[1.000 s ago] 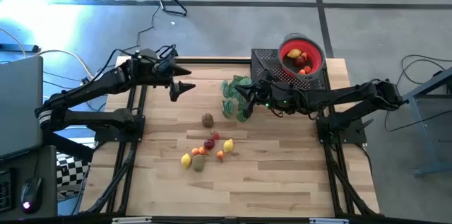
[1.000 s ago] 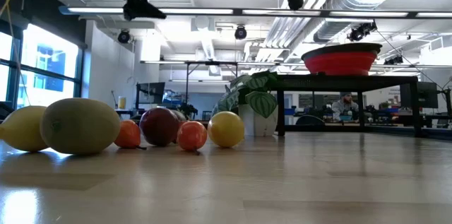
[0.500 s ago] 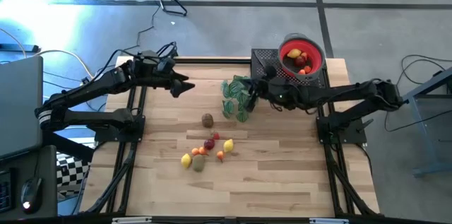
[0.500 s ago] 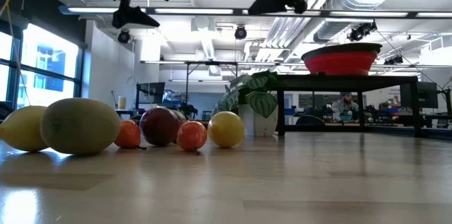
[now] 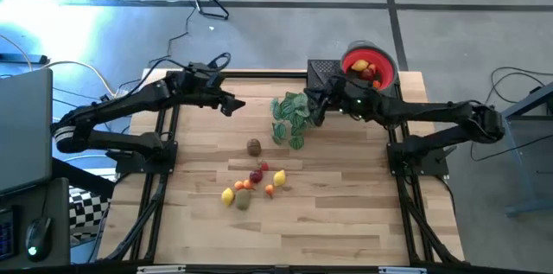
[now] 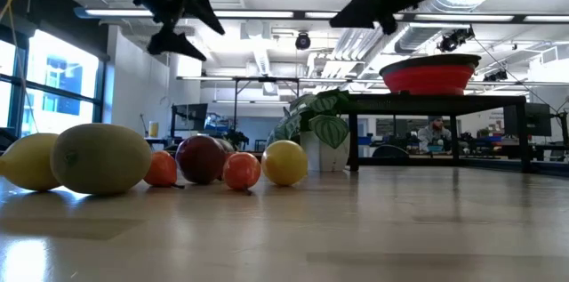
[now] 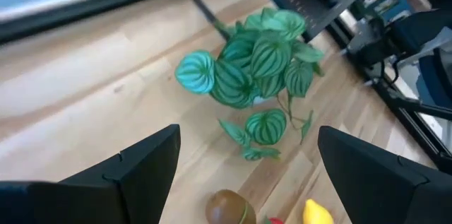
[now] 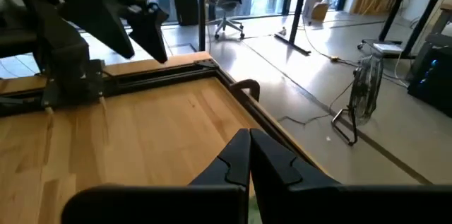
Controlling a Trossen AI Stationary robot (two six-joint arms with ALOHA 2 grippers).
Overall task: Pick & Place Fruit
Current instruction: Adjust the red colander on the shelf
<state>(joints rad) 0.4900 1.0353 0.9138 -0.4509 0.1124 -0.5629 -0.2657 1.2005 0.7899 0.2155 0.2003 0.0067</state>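
The left gripper (image 5: pixel 232 106), fingers spread, has tilted and come down a little while the right gripper (image 5: pixel 314 112), pinched together empty, has pulled back toward the red bowl (image 5: pixel 369 65), so the fruit (image 5: pixel 251 186) still awaits picking.

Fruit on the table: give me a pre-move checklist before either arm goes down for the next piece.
1. Left gripper open and empty: ok; its fingers stand wide apart in the left wrist view.
2. Right gripper free to pick: not ok; shut, holding nothing, beside the plant sprig.
3. Fruit cluster unobstructed on the table: ok; no arm above it.
4. Lone brown fruit apart from the sprig: ok; bare wood between them.
5. Red bowl has room: ok; a few pieces inside, red floor showing.
6. Both grippers clear of the tabletop: ok; the low view shows them high above the fruit.
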